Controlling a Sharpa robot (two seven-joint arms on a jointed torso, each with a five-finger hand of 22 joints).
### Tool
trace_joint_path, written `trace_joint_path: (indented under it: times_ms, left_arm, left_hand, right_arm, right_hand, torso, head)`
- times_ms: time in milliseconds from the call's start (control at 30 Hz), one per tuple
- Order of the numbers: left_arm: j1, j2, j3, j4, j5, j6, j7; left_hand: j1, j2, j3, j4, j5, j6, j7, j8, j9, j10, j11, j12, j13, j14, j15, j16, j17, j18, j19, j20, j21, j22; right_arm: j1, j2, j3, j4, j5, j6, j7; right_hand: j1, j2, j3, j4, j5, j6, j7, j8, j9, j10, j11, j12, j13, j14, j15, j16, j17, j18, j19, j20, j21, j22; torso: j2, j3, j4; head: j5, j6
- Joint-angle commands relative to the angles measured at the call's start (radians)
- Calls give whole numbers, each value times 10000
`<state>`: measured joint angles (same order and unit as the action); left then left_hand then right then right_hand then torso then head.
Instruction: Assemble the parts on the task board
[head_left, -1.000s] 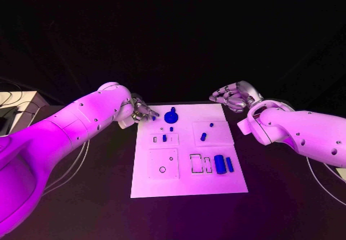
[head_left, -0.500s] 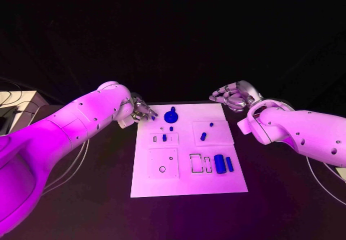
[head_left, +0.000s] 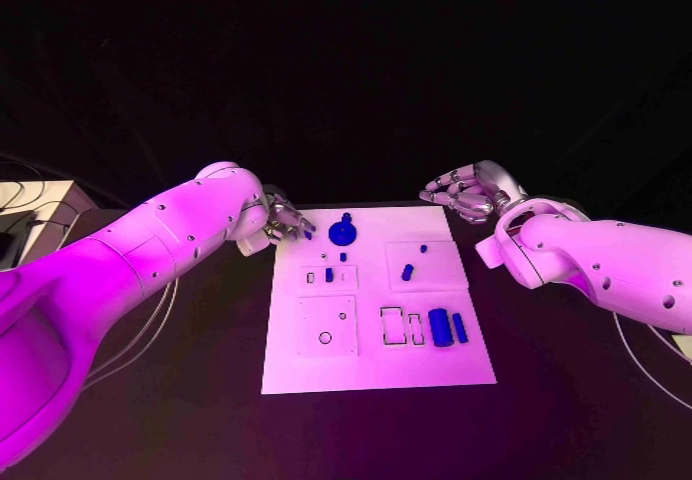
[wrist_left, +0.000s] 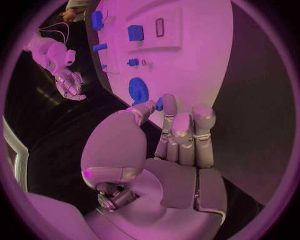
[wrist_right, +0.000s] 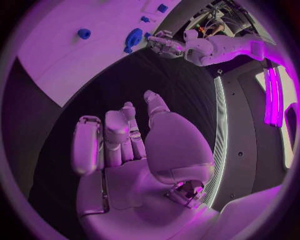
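Note:
The white task board (head_left: 375, 360) lies in the middle of the table. My left hand (head_left: 278, 222) hovers at its far left corner and pinches a small blue part (wrist_left: 159, 104) between thumb and finger. Just beside it, a round blue part (head_left: 342, 234) stands on the board. Small blue pieces (head_left: 408, 271) sit mid-board, and two long blue parts (head_left: 440, 328) lie near the right edge. My right hand (head_left: 469, 192) hangs off the board's far right corner, fingers curled in and holding nothing.
Black table surrounds the board (wrist_left: 194, 65) on all sides. Empty rectangular slots (head_left: 391, 327) and a square plate with holes (head_left: 327, 326) mark the board's near half. A pale box (head_left: 36, 205) sits at the far left.

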<state>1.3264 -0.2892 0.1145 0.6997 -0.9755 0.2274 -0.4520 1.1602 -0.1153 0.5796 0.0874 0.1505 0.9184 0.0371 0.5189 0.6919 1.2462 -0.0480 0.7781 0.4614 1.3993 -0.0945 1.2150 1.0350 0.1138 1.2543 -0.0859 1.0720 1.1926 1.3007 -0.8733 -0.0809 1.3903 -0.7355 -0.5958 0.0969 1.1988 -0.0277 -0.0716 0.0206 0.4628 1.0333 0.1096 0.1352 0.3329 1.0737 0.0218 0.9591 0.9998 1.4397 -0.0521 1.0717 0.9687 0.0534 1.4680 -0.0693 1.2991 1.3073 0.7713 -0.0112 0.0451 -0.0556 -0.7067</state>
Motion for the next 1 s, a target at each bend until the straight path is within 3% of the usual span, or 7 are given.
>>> trace_joint_path:
  times_ms: [33, 233, 433, 1000]
  left_arm:
    - [-9, -52, -4, 181, 70, 17, 75]
    - [-8, -278, -4, 693, 175, -188, -55]
    - [-5, -679, -3, 1481, 312, -366, -285]
    - [-13, -2194, -15, 4349, 616, -985, -961]
  left_hand:
    - [-159, -79, 1187, -1066, 62, 135, -104, 90, 860, 128, -31, -108, -18, 93, -10, 25, 132, -138, 38, -65, 44, 23]
    - [-290, -202, 1428, -1138, 433, 236, -134, 111, 1091, 276, -70, -194, -4, 139, -40, 14, 311, -181, 122, -123, 130, 90]
    - [-370, -282, 1460, -1211, 947, 332, -155, 51, 1232, 406, -104, -315, 5, 173, -69, -20, 409, -218, 191, -181, 223, 164]
    - [-568, -390, 1348, -1342, 1442, 779, -283, -210, 1393, 769, -198, -615, 44, 244, -142, -39, 560, -319, 336, -287, 408, 316]
  right_arm:
    - [3, -4, 8, -5, -87, 23, 88]
    - [3, -36, 8, -14, -87, 22, 85]
    - [3, -89, 7, -22, -75, 16, 76]
    - [2, -148, 4, -85, -44, 39, 75]
  right_hand:
    - [-78, 42, -16, -34, 48, 53, 1, -19, -9, 23, -76, 37, 5, 23, -77, -17, 8, 74, 833, -58, 56, 1942]
    - [-78, 42, -16, -34, 48, 53, 1, -19, -9, 23, -76, 37, 5, 23, -77, -17, 8, 74, 833, -58, 56, 1942]
    - [-78, 42, -16, -34, 48, 53, 1, -19, -9, 23, -76, 37, 5, 23, -77, -17, 8, 74, 833, -58, 56, 1942]
    - [-92, 43, -24, -32, 47, 57, 0, -25, -11, 33, -76, 57, 26, 24, -77, -18, 14, 73, 833, -59, 61, 1943]
  torso:
    - [-7, 6, 4]
    - [-28, 8, 26]
    - [-128, 33, 91]
    - [-398, 97, 230]
  head:
    - [8, 1]
    - [19, -10]
    - [3, -74]
    - [43, -259]
